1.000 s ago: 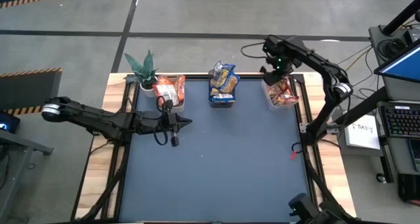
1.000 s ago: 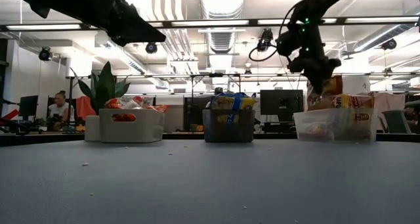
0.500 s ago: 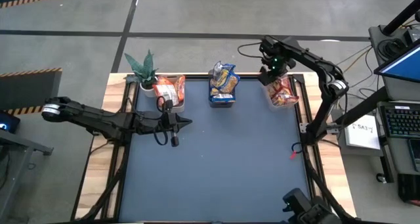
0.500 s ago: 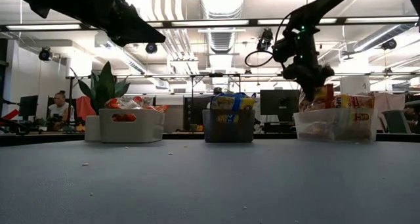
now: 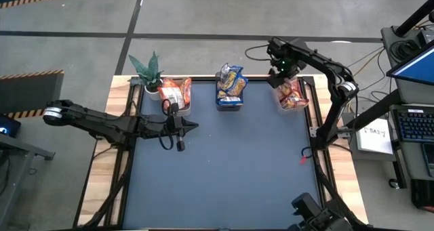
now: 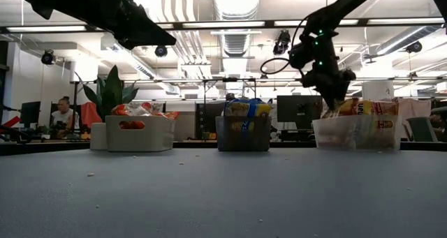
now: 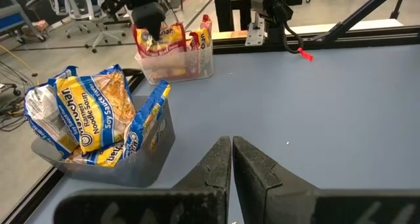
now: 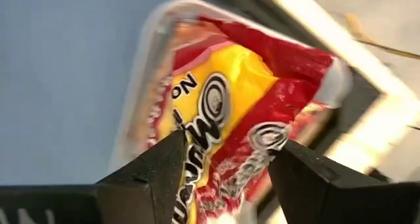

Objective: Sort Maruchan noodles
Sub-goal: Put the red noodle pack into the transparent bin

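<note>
Spanning most of the high view, the dark table (image 5: 224, 177) carries three bins along its far edge, each holding Maruchan noodles. At the far left, the white bin (image 6: 140, 135) beside a potted plant (image 5: 147, 70) holds orange-yellow packets (image 5: 175, 92). In the middle, the dark bin (image 6: 242, 135) holds blue-yellow packets (image 7: 92, 112), some standing upright above its rim. At the far right, the clear bin (image 6: 356, 133) holds red packets (image 8: 243, 112), and a few rise above its wall.

Reaching from the table's left side, the left arm hangs above the left part of the table, just near of the white bin. The left gripper (image 7: 232, 159) has its fingers pressed together with nothing between them.

Stretching from the right side toward the far edge, the right arm holds the right gripper (image 5: 280, 74) just above the left end of the clear bin. In its wrist view, its fingers (image 8: 151, 178) stand apart, the red packets showing in the gap; whether they touch a packet cannot be told.
</note>
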Tool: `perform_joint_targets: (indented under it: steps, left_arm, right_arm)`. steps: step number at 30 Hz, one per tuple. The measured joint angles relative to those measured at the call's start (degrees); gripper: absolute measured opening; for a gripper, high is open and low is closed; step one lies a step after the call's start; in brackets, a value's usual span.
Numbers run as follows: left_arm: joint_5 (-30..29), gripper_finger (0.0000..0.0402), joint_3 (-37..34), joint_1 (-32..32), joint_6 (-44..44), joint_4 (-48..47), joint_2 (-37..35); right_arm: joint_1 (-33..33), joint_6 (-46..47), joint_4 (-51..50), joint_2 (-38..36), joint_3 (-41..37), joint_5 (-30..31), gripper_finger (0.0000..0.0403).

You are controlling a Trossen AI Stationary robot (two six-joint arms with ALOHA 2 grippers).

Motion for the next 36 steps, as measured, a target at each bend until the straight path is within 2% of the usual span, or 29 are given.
perform_joint_targets:
  steps: [6,12,17,22,24,27,30,36]
  left_arm:
    - [0.00,0.0000,0.00,0.00,0.00,0.02,0.00]
    - [0.00,0.0000,0.00,0.00,0.00,0.02,0.00]
    - [0.00,0.0000,0.00,0.00,0.00,-0.40,0.00]
    - [0.00,0.0000,0.00,0.00,-0.01,-0.70,0.00]
    - [0.00,0.0000,0.00,0.00,-0.01,-0.74,0.00]
    - [0.00,0.0000,0.00,0.00,0.00,-0.75,0.00]
    - [0.00,0.0000,0.00,0.00,0.00,-0.85,0.00]
    - [0.00,0.0000,0.00,0.00,-0.03,-1.41,0.00]
  right_arm:
    - [-0.07,0.78,-2.37,-0.08,1.51,11.64,0.0203]
    - [0.02,1.12,-2.20,-0.13,1.66,12.75,0.0194]
    - [0.02,2.78,-2.00,-0.15,1.66,12.89,0.0149]
    - [0.13,4.86,-1.64,-1.07,1.64,16.94,0.0080]
    - [0.20,5.13,-1.37,-2.22,1.64,15.81,0.0049]
    - [0.36,5.77,-1.76,-3.41,1.64,10.65,0.0016]
    - [0.39,6.93,-1.75,-3.51,0.84,7.93,0.0012]
    - [0.39,6.85,3.86,-2.99,-5.36,7.82,0.0009]
